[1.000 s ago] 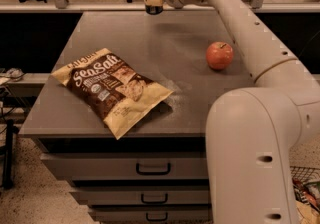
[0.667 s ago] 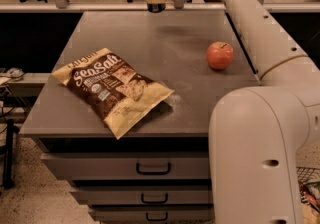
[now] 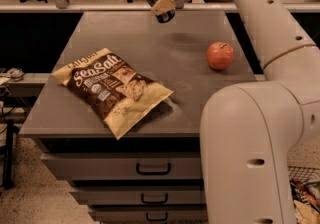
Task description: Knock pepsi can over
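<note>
The pepsi can (image 3: 165,15) is dark blue with a silver top. It is tilted and sits in my gripper (image 3: 161,2) over the far edge of the grey table (image 3: 125,33). A tan finger pad (image 3: 163,4) lies across the can's side. The gripper is shut on the can and holds it above the tabletop, with a faint shadow beneath on the table. The arm reaches in from the right and upper right.
A Sea Salt chip bag (image 3: 112,88) lies at the front left of the table. A red apple (image 3: 220,55) stands at the right. My white base (image 3: 250,153) fills the front right. Drawers (image 3: 150,168) are below the tabletop.
The gripper with the can has shifted slightly right and down, and the forearm has swung further up and right. The bag and apple have not moved.
</note>
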{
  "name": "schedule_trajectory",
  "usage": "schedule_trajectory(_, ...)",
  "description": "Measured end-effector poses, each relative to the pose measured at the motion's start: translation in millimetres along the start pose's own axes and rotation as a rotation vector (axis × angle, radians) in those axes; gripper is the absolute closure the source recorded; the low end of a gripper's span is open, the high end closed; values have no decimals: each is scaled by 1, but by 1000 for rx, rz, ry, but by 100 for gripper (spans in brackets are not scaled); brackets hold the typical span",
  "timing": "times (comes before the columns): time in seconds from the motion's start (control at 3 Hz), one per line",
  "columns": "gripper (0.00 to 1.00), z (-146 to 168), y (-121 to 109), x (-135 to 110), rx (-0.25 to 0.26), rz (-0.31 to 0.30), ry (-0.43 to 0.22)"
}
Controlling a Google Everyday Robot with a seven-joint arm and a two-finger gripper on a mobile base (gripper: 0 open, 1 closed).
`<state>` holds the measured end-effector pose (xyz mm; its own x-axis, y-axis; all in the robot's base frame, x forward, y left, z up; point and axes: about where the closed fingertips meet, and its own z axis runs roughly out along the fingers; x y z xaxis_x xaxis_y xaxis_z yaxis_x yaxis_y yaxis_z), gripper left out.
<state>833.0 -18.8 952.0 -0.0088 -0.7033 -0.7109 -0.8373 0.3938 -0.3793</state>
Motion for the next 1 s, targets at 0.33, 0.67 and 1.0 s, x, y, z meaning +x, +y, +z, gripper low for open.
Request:
schedule_trajectory(0.33, 100, -9, 20, 19, -84, -99, 142)
schedule_trajectory(0.67, 100, -10, 40, 36, -170, -221, 290)
schedule_trajectory(1.0, 89, -7, 54, 49, -242, -323, 396)
